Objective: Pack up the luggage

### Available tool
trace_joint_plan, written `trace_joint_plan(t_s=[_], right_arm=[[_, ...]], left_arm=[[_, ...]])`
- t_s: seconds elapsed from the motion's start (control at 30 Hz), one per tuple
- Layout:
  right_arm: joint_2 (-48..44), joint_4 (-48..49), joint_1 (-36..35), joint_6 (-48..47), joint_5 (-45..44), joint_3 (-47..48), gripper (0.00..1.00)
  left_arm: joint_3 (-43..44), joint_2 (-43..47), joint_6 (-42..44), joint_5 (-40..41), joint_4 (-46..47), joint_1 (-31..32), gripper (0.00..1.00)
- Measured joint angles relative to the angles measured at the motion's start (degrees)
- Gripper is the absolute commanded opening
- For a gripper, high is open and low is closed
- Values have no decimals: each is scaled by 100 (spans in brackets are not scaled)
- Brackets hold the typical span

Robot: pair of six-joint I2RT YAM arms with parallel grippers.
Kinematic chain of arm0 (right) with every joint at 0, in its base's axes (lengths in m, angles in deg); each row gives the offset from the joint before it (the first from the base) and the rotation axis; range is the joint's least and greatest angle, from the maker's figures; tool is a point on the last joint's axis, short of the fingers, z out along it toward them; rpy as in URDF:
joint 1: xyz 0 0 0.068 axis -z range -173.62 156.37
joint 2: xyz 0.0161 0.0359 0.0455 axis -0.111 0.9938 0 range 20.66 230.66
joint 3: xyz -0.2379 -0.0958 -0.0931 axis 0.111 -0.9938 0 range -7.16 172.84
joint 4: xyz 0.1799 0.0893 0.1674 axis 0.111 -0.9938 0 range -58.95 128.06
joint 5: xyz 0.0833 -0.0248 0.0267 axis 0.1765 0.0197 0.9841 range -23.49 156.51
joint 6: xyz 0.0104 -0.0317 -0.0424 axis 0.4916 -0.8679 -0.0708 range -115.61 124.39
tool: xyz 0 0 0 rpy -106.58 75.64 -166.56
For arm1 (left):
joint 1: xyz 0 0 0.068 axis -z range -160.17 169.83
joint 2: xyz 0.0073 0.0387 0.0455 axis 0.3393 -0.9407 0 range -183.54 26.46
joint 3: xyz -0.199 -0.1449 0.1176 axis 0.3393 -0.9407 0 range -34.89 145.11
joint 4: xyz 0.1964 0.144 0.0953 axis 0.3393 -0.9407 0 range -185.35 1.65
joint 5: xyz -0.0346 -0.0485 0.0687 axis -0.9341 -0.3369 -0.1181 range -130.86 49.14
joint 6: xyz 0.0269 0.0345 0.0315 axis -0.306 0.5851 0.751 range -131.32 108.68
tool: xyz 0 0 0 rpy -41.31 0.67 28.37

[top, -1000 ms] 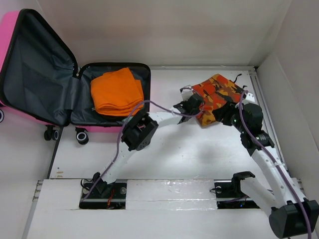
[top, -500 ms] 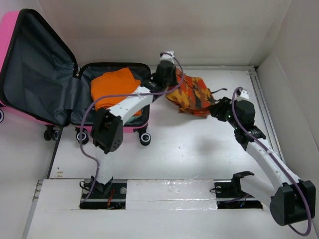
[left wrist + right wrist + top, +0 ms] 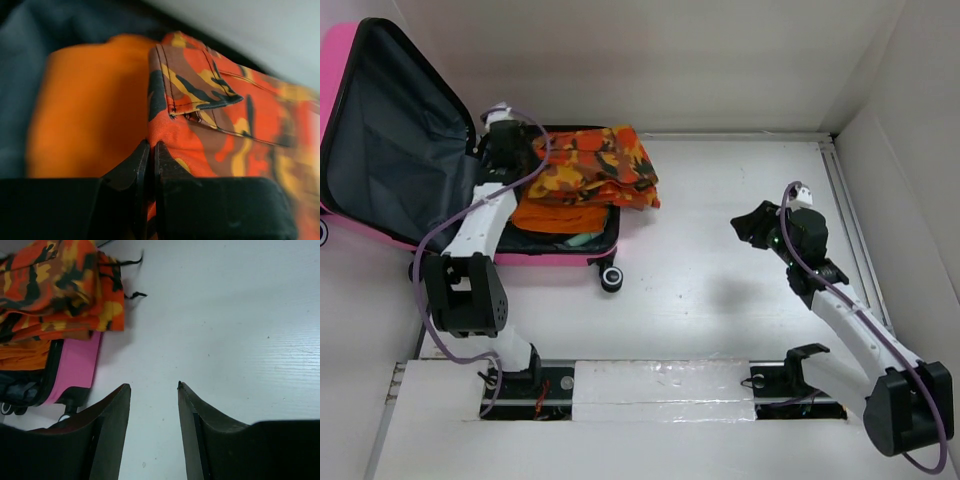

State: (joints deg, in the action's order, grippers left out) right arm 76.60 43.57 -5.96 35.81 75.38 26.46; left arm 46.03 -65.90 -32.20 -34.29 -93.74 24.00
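The hot-pink luggage (image 3: 340, 60) lies open at the left, lid up, dark grey lining showing. A folded orange garment (image 3: 560, 215) lies in its lower half. An orange camouflage garment (image 3: 595, 165) lies on top of it and hangs over the right rim. My left gripper (image 3: 520, 150) is shut on the camouflage garment's edge (image 3: 200, 140) over the suitcase. My right gripper (image 3: 752, 225) is open and empty above the bare table, right of the suitcase. The right wrist view shows the camouflage garment (image 3: 60, 285) and the pink shell (image 3: 75, 370).
White walls close in the table at the back and right. The suitcase's black wheels (image 3: 610, 279) stick out at its near edge. A raised white strip (image 3: 650, 385) runs along the near edge by the arm bases.
My left gripper has carried the camouflage garment from the table's right side leftward onto the orange garment in the suitcase. My right gripper stayed open and hardly moved.
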Motion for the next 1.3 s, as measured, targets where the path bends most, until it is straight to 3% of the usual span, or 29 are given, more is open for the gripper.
trace_joint_plan(t_s=[0.2, 0.53, 0.83, 0.87, 0.93, 1.07, 1.23, 1.3], right_arm=[[-122, 17, -81, 13, 94, 0, 48], [-299, 52, -105, 13, 205, 0, 48], [-299, 52, -125, 13, 280, 0, 48], [-299, 52, -131, 13, 291, 0, 48], [-299, 52, -157, 13, 302, 0, 48], [-299, 52, -188, 13, 334, 0, 48], [-299, 52, -210, 13, 396, 0, 48], [-299, 52, -238, 15, 404, 0, 37]], left_arm=[[-702, 48, -105, -48, -39, -1078, 0], [-535, 116, 74, 531, -107, -1377, 0], [-494, 35, -243, 610, -348, -2428, 1], [-494, 26, -254, 588, -345, -2448, 7], [-479, -37, -308, 643, -356, -2433, 35], [-446, -186, -437, 986, -413, -2374, 74], [-544, 254, -444, 1445, -479, -2011, 79], [-544, 621, -415, 1784, -555, -1757, 79]])
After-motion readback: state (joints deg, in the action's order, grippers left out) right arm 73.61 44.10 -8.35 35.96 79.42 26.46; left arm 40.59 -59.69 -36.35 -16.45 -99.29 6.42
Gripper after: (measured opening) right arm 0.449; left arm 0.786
